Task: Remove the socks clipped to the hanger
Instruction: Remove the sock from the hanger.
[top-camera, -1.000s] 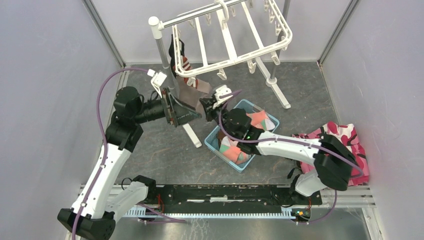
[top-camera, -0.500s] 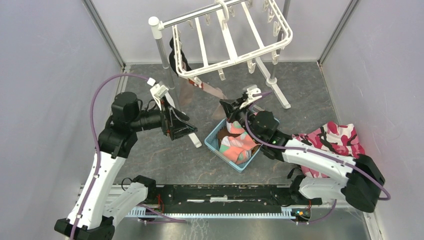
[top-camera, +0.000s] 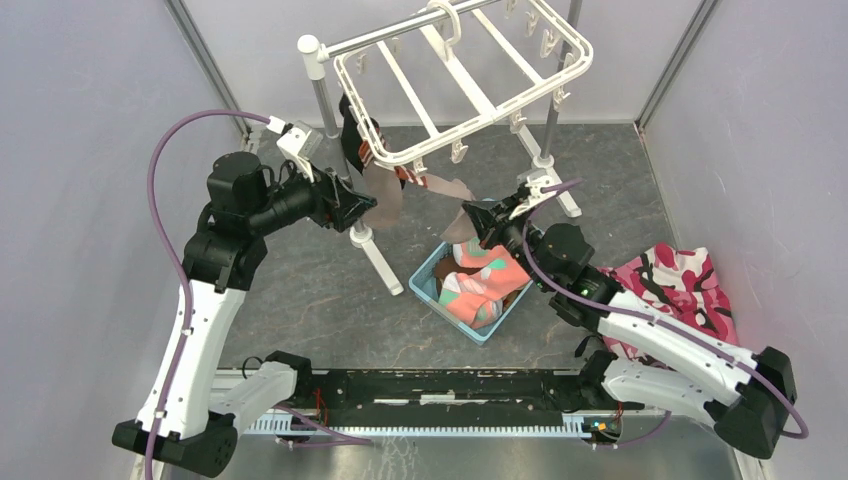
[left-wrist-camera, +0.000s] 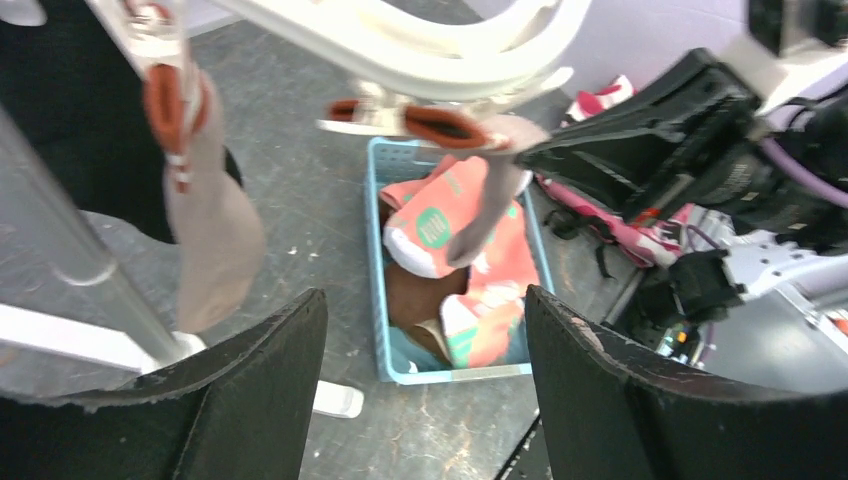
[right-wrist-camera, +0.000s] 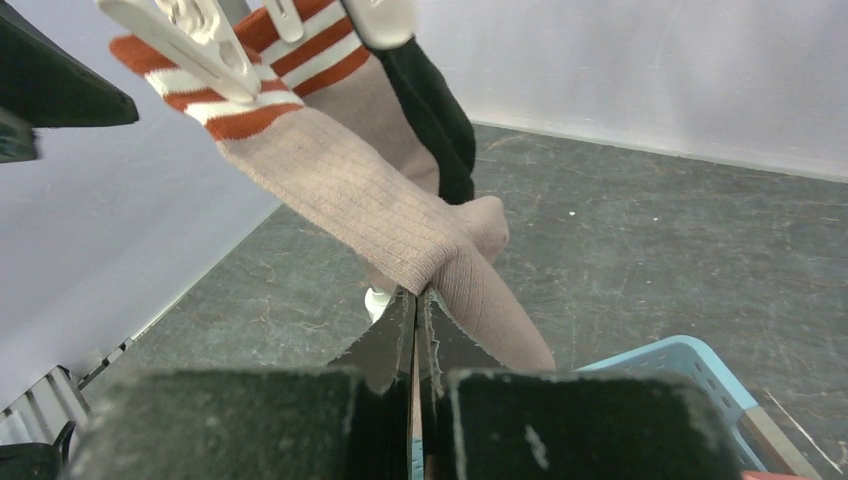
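Note:
The white hanger (top-camera: 470, 75) hangs from the stand's bar at the back. A tan sock with red-white bands (top-camera: 440, 188) is clipped to the hanger's near-left edge and stretched to the right. My right gripper (top-camera: 482, 222) is shut on its lower part, and in the right wrist view the sock (right-wrist-camera: 350, 190) runs from a white clip (right-wrist-camera: 190, 40) down into the closed jaws (right-wrist-camera: 418, 300). A second tan sock (top-camera: 385, 195) and a black sock (top-camera: 350, 125) hang beside it. My left gripper (top-camera: 360, 205) is open and empty, just left of these socks (left-wrist-camera: 210, 230).
A light blue basket (top-camera: 428, 283) holding several socks sits on the floor below the stretched sock. The grey pole stand (top-camera: 325, 110) has a white foot (top-camera: 385, 265) left of the basket. A pink camouflage cloth heap (top-camera: 690, 280) lies at the right. Walls enclose three sides.
My right gripper has moved right with the tan sock, pulling it taut from its clip. My left gripper has risen toward the hanger's left corner. The hanger has swung and tilted.

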